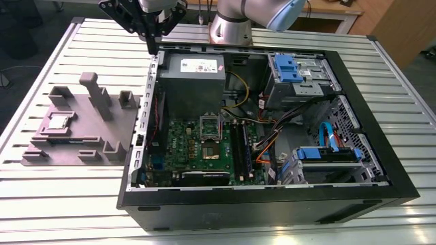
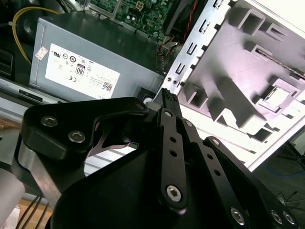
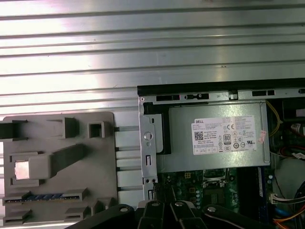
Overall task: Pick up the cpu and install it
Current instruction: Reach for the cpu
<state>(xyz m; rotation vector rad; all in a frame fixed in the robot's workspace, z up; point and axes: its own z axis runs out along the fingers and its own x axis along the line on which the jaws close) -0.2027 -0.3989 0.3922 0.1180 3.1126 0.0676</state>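
Hovering over the far corner of the open computer case [image 1: 272, 206], beside its grey power supply [image 1: 194, 87], the gripper [image 1: 151, 46] has its fingers pressed together with nothing between them. The cpu [image 1: 58, 121] lies flat, shiny top up, in a square recess of the grey fixture tray [image 1: 41, 153] on the slatted table [image 1: 68, 204]. It sits outside the case toward the exterior view's left, well apart from the gripper.
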